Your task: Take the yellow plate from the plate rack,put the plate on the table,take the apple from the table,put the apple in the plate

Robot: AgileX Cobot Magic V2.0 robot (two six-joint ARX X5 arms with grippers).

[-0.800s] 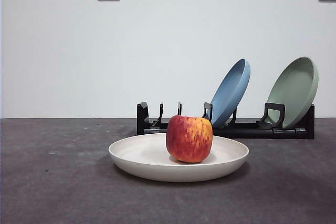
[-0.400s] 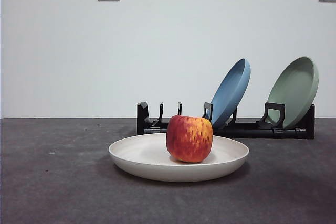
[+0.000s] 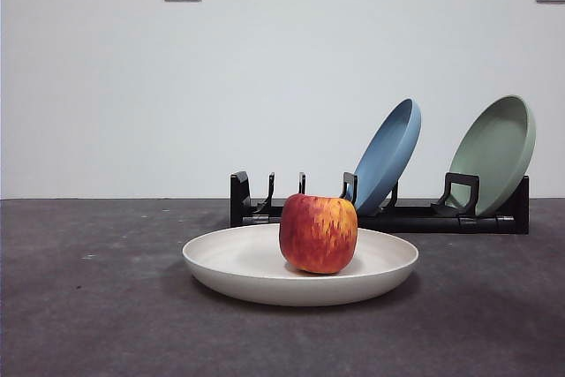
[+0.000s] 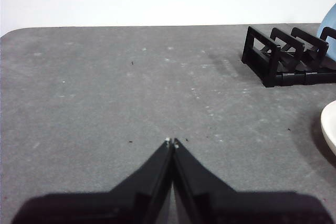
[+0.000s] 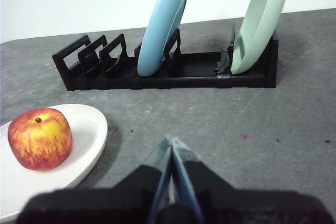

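on the yellow plate (image 3: 238, 275) sits the apple (image 3: 318, 233); both end effectors pressed together, well apart.

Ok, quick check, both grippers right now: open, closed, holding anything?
Left gripper: closed, holding nothing, above bare table.
Right gripper: closed, holding nothing; the apple sits apart in the yellow plate.

The left gripper (image 4: 172, 142) is hanging low over bare grey worktop (image 4: 105, 93), its two black jaws pressing together at the tips and gripping nothing. Well ahead of it and off to one side, the open end of the black plate rack (image 4: 281, 59) is standing. Nearer on that same side, a sliver of the yellow plate (image 4: 329, 129) is showing at the edge.
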